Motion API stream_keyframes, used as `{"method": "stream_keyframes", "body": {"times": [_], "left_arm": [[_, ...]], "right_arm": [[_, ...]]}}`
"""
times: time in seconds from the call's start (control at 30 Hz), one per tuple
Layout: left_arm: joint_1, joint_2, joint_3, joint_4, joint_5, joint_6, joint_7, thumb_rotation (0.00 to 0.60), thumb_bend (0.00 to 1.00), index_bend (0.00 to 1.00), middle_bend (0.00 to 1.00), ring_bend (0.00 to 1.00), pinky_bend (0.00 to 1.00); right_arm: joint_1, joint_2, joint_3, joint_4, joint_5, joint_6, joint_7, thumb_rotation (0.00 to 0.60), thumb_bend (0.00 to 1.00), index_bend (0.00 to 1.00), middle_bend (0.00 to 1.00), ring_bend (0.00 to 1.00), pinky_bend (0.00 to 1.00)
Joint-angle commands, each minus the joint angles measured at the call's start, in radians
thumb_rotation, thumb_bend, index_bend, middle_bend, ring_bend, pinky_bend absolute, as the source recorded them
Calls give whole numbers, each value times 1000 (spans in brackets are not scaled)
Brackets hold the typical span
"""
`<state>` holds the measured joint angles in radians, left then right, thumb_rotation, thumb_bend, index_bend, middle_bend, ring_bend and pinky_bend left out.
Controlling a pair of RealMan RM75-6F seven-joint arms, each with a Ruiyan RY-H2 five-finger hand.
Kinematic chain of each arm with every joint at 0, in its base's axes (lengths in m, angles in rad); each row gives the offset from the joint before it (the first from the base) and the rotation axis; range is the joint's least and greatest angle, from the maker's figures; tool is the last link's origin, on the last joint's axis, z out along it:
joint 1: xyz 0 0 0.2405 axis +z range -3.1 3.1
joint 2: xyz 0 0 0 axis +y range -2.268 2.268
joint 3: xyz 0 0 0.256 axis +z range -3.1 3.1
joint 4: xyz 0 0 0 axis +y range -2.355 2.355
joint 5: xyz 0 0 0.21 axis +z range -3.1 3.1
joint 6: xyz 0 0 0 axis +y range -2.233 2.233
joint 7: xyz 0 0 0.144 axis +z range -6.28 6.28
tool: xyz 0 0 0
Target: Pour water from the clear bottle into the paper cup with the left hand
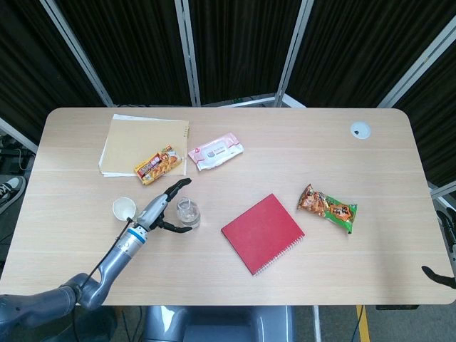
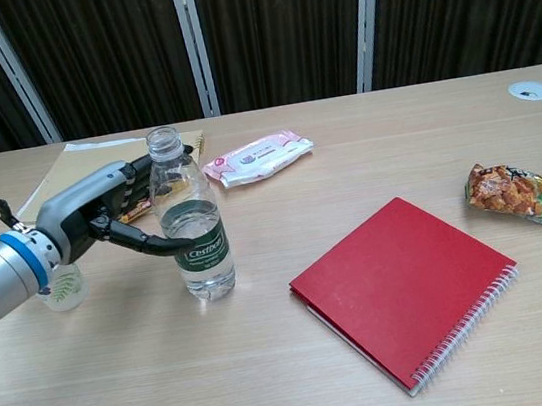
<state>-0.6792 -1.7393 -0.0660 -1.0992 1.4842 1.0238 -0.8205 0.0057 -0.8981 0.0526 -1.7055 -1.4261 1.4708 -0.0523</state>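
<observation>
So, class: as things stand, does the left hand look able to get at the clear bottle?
Probably yes. The left hand is open right beside the bottle, fingers spread toward it with nothing between them. The paper cup sits on the hand's other side, out of the way.

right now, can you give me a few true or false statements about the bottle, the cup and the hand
1. The clear bottle stands upright on the table. True.
2. The bottle has its cap on. False: its mouth is open.
3. The left hand grips the bottle. False: its fingers are spread open beside it.
4. The paper cup stands on the far side of the hand from the bottle. True.
5. The red notebook lies open. False: it is closed.
</observation>
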Motion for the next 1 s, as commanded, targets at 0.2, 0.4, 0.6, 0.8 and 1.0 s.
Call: {"method": "stream_keyframes", "body": {"times": [0.2,0.4,0.6,0.8,1.0], "left_arm": [[85,239,27,-199,23,121,214,575,0,0,0,0,0],[188,384,26,-299,9,281,512,575,0,0,0,0,0],[309,556,51,-545,-61,397,874,578,0,0,0,0,0],[424,667,104,-713,-72,509,1026,594,0,0,0,0,0],[501,697,134,-764,-53,578,1129,600,0,0,0,0,0]], "right_arm": [[-6,11,-4,-9,-16,12,19,600,0,0,0,0,0],[-6,21,0,-8,-23,16,50,600,0,0,0,0,0],[-9,26,5,-3,-46,42,84,600,0,0,0,0,0],[-15,26,14,18,-68,77,136,600,0,0,0,0,0],[-16,18,22,42,-87,106,152,600,0,0,0,0,0]]}}
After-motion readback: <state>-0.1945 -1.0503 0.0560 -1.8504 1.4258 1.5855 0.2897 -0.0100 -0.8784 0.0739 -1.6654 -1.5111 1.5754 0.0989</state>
